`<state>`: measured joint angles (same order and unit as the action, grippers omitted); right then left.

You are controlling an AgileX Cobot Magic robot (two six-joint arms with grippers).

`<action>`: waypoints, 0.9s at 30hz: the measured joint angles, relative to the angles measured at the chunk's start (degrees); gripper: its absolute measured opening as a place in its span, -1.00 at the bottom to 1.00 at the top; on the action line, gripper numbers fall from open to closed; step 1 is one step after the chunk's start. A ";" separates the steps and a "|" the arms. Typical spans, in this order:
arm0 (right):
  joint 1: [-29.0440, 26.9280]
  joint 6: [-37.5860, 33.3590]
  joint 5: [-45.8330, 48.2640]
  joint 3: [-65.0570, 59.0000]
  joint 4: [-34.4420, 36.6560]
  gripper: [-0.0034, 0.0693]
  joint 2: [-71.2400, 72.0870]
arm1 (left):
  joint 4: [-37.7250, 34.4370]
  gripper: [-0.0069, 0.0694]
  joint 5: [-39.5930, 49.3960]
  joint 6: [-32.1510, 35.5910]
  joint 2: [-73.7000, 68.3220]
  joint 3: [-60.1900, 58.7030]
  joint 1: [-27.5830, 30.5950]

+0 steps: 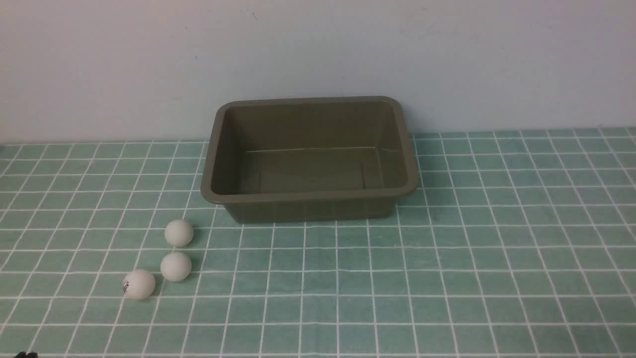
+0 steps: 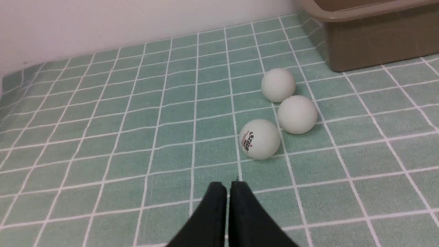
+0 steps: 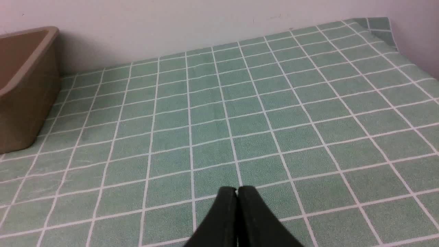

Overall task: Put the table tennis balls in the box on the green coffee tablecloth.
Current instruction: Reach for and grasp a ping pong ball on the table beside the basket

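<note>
Three white table tennis balls lie on the green coffee tablecloth (image 1: 447, 258) left of the box: a far ball (image 1: 179, 232), a middle ball (image 1: 176, 266) and a near ball with a dark print (image 1: 139, 284). In the left wrist view they are the far ball (image 2: 278, 84), the middle ball (image 2: 297, 114) and the printed ball (image 2: 259, 139). The olive-brown box (image 1: 308, 199) stands empty by the wall. My left gripper (image 2: 228, 185) is shut and empty, a short way before the printed ball. My right gripper (image 3: 237, 189) is shut and empty over bare cloth, right of the box (image 3: 24, 113).
A pale wall (image 1: 318, 49) runs right behind the box. The cloth's far right corner (image 3: 377, 27) meets a side wall in the right wrist view. A dark tip of the left arm (image 1: 26, 354) shows at the bottom left of the front view.
</note>
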<state>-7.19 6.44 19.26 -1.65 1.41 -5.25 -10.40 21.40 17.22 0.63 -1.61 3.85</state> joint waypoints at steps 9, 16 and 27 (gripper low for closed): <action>0.00 0.00 0.00 0.00 0.00 -0.93 0.00 | 0.00 -0.83 0.00 0.00 0.00 0.00 0.00; 0.00 0.00 0.00 0.00 0.00 -0.93 0.00 | 0.00 -0.83 0.00 0.00 0.00 0.00 0.00; 0.00 0.00 0.00 0.00 0.00 -0.93 0.00 | -13.95 -0.83 0.11 -3.72 0.00 0.00 0.00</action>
<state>-7.19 6.44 19.26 -1.65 1.41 -5.25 -24.35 21.51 13.49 0.63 -1.61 3.85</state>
